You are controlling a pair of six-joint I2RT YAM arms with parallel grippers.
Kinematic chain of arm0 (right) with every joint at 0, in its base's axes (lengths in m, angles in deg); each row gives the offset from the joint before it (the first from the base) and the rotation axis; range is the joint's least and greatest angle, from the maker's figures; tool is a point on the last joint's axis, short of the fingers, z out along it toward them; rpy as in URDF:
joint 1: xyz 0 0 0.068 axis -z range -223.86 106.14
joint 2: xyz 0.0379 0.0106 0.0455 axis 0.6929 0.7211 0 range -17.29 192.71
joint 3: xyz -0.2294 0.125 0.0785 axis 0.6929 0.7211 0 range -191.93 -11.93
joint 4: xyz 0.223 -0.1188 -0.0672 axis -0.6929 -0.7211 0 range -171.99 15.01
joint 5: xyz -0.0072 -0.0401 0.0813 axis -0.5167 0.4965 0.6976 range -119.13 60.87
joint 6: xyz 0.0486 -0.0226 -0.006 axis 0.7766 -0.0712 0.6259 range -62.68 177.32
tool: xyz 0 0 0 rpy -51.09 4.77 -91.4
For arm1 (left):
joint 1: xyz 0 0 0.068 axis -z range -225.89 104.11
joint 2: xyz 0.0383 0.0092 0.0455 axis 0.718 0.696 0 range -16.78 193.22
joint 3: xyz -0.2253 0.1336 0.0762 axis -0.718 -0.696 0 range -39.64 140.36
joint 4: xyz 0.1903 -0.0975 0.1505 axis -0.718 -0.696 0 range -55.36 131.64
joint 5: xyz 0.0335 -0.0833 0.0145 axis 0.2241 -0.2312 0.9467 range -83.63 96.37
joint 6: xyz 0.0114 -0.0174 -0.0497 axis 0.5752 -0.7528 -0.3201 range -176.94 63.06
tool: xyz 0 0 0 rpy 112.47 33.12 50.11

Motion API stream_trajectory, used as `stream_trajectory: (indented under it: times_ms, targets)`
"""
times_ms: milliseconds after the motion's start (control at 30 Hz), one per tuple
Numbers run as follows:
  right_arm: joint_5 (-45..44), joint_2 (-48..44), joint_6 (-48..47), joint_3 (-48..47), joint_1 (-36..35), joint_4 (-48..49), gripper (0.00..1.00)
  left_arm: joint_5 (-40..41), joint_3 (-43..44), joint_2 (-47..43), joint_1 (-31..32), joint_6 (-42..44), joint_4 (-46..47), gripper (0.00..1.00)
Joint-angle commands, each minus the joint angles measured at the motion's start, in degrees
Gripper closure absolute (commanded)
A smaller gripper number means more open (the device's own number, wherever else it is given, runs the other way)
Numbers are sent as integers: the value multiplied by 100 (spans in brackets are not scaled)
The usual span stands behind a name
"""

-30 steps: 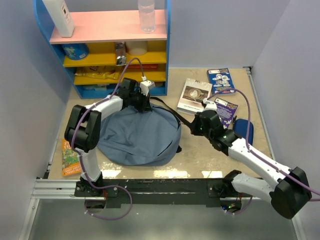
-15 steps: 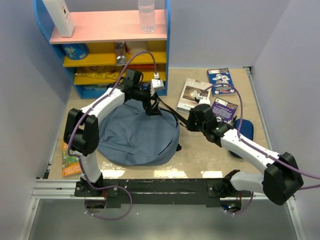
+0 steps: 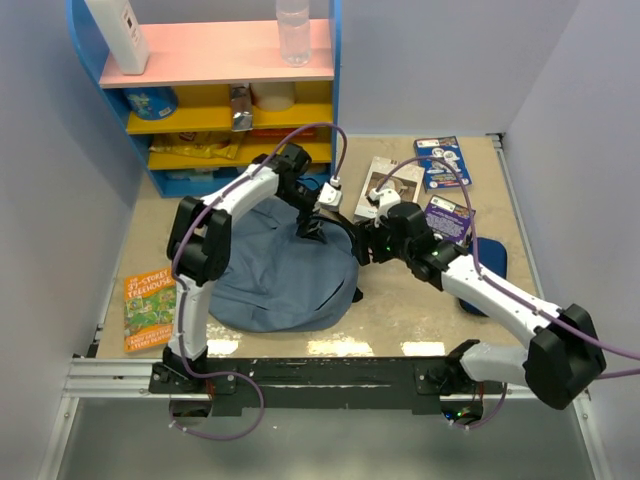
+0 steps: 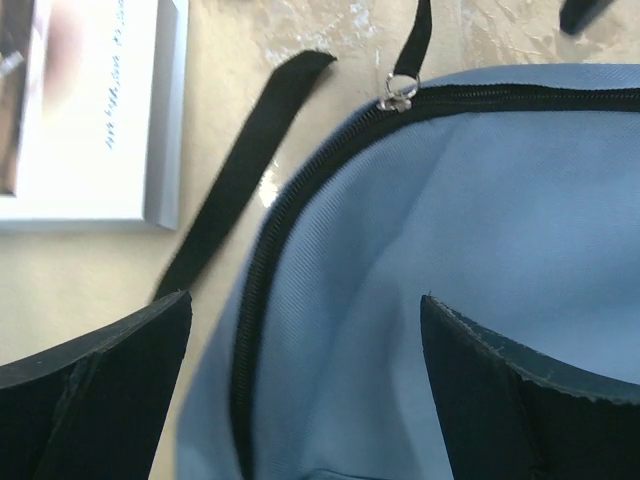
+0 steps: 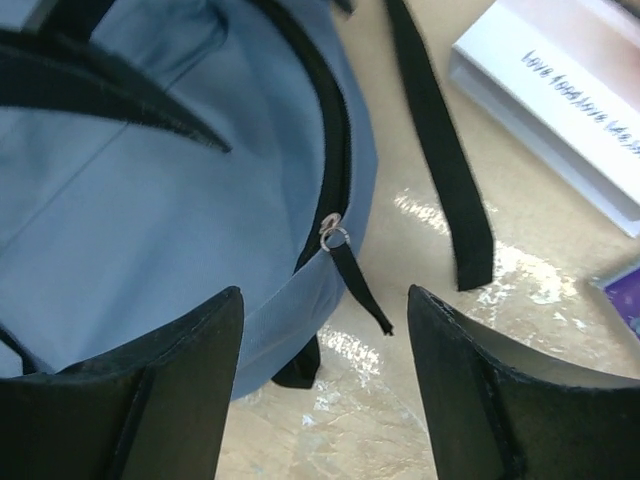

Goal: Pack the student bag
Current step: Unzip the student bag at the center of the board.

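Looking down from the top camera, I see the bag (image 3: 270,275) lying flat on the table (image 3: 420,310) in front of the shelf (image 3: 215,100), on the left arm's side. Both pincers meet at its far right edge. My left pincer (image 3: 314,224) hangs over the fabric beside the zipper (image 4: 262,270), fingers spread wide with nothing between them. My right pincer (image 5: 325,295) is released too, facing the bag's rim. The zipper pull (image 5: 334,238) sits just beyond its gap, untouched. A black strap (image 5: 440,150) lies on the table between the bag and a white book (image 5: 560,90).
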Motion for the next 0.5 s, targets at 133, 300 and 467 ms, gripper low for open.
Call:
stream_trajectory:
  times_ms: [133, 300, 467]
  targets:
    - [447, 578, -657, -535, 143, 153, 34, -371, 808, 332, 270, 1058, -491, 0]
    - [605, 762, -851, -650, 310, -22, 37, -423, 913, 464, 331, 1443, -877, 0]
    - [798, 938, -780, -553, 407, 39, 43, -414, 887, 525, 375, 1497, -852, 0]
